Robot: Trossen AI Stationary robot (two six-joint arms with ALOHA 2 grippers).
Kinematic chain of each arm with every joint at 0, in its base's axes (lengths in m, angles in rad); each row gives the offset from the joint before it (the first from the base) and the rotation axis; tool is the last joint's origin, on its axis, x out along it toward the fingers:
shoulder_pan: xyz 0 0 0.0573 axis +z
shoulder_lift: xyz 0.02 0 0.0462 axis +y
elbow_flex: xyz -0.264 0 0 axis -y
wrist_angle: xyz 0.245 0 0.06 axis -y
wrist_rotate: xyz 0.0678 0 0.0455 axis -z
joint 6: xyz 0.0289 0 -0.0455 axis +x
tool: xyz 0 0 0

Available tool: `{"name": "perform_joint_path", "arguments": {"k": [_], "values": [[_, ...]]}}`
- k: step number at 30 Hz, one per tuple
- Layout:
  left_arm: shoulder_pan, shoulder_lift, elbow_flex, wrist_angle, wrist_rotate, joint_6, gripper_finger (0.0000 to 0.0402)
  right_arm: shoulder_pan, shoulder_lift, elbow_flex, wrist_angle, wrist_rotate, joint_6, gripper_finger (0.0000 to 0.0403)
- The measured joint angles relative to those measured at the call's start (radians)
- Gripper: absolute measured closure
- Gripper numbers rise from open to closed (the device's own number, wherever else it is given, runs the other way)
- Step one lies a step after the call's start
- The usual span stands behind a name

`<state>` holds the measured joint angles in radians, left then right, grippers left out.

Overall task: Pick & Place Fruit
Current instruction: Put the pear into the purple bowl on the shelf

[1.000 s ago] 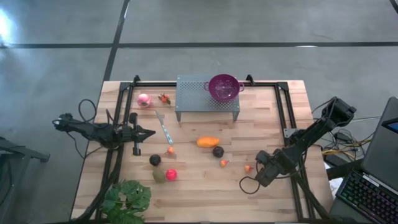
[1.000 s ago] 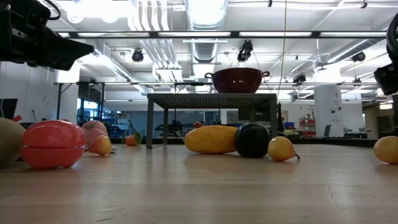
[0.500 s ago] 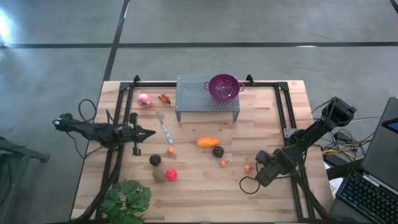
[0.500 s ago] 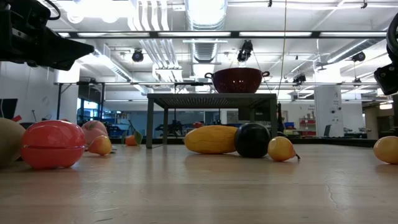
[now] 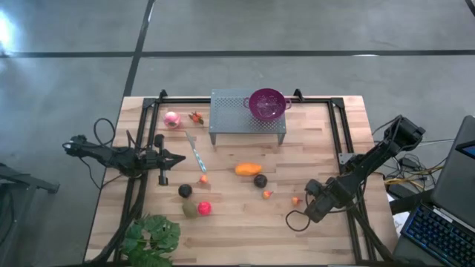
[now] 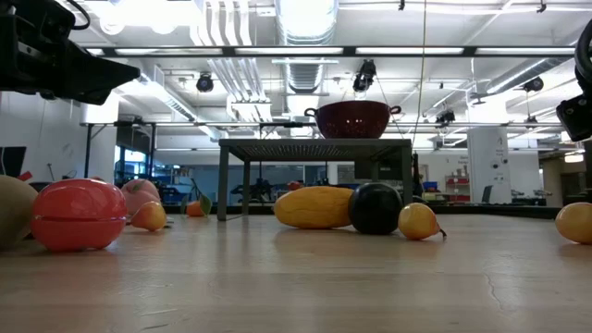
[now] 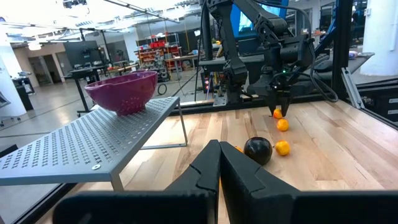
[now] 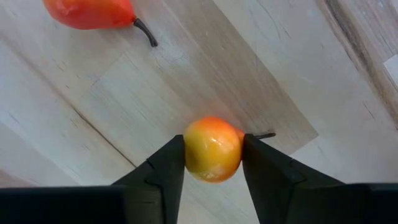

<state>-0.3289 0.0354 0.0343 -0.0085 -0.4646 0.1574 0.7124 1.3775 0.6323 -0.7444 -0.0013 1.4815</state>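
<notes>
The right gripper (image 8: 212,163) points down at the light wooden table (image 5: 237,230) near its right front part, its two dark fingers (image 8: 163,163) pressed against either side of a small round orange-yellow toy fruit with a thin stem (image 8: 212,149), narrowly parted and clamped on it. Another small orange-red piece with a dark stem (image 8: 93,12) lies nearby on the boards. The left gripper (image 7: 219,163) hangs over the table's left side, fingers together and holding nothing.
</notes>
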Motion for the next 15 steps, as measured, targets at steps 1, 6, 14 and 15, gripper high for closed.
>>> {"name": "perform_joint_path", "arguments": {"k": [1,6,14,15], "values": [[0.000,0.000,0.000,0.000,0.000,0.000,0.0390,0.000,0.000,0.000,0.000,0.000,0.000,0.0266],[0.000,0.000,0.000,0.000,0.000,0.000,0.0390,0.000,-0.008,0.000,-0.004,0.000,0.000,0.0258],[0.000,0.000,0.000,0.000,0.000,0.000,0.0390,-0.041,-0.019,0.007,-0.008,0.000,-0.067,0.0264],[0.000,0.000,0.000,0.000,0.000,0.000,0.0390,-0.052,-0.019,0.015,-0.007,0.001,-0.084,0.0266]]}}
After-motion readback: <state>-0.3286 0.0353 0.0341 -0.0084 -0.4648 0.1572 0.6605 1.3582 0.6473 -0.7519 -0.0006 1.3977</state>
